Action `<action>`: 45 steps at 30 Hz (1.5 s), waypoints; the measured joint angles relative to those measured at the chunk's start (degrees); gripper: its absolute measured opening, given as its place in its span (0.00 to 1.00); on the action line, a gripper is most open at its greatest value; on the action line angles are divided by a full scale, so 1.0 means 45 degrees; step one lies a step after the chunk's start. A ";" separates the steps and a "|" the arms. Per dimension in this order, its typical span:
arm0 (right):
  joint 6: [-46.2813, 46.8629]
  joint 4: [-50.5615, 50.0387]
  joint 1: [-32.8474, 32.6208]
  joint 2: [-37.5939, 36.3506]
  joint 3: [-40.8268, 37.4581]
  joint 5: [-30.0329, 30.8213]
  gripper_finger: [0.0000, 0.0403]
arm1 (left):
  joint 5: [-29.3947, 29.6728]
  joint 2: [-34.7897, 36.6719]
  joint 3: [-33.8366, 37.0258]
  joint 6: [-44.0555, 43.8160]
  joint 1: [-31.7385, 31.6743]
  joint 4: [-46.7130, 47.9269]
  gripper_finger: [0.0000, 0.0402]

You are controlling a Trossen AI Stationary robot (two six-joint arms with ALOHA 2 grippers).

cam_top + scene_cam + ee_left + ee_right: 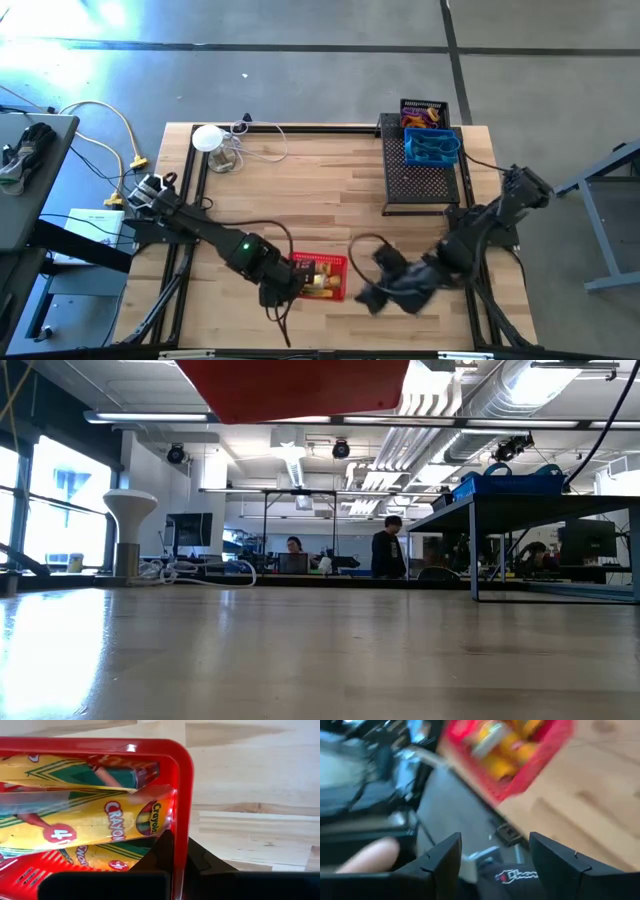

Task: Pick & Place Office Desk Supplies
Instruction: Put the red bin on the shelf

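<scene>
Progress: we judge the sorting as part done. Two small baskets already sit on the large flat black mesh tray (pixel 420 180) at the worktop's far right; one basket is in hand at the near edge.
White round disc on a stand (pixel 207 138): far left of the pale wooden worktop (pixel 300 190), cables trailing beside it; no part of the job.
Left arm: we see it reach in from the left edge, stretched low across the near side, wrist angled toward the middle.
Left pincer (pixel 283 290): pinching the rim of the small red mesh basket (pixel 322 277). In the left wrist view a dark finger (pixel 165 852) sits inside the red wall (pixel 181 815), another part outside it.
Red basket contents: yellow crayon boxes (pixel 85 822), lying flat and stacked.
Basket height: in the low view a red shape (pixel 300 388) fills the top of the picture, so we think the basket is lifted off the worktop.
Right arm: it comes in from the right edge, bent at the elbow, wrist low near the front, just beside the red basket.
Right pincer (pixel 375 297): fingers about half open and holding nothing, as the right wrist view (pixel 495 857) shows.
Small blue mesh basket (pixel 431 147): on the tray.
Small black mesh basket (pixel 424 113): behind the blue one, holding colourful small items we cannot make out.
Left to do: we judge the red basket has yet to reach the tray.
</scene>
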State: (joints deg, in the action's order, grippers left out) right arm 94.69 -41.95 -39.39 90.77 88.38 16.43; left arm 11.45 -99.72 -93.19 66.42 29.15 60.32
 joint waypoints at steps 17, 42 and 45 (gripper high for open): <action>-0.0943 -0.0220 0.2699 0.1520 -0.0009 -0.2285 0.55 | 0.0141 -0.0005 0.0005 -0.1167 0.0321 -0.0030 0.00; -0.2417 0.0164 0.2941 0.1844 -0.0013 -0.2463 0.01 | -0.0004 -0.0092 0.0015 -0.2929 0.0325 -0.0592 0.00; -0.2412 0.0101 0.2930 0.1840 -0.0009 -0.2556 0.01 | -0.0034 -0.0092 0.0015 -0.3372 0.0372 -0.0840 0.02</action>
State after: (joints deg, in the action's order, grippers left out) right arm 83.83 -41.50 -26.20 99.04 88.33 4.93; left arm 11.30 -100.14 -93.12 51.24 30.82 56.53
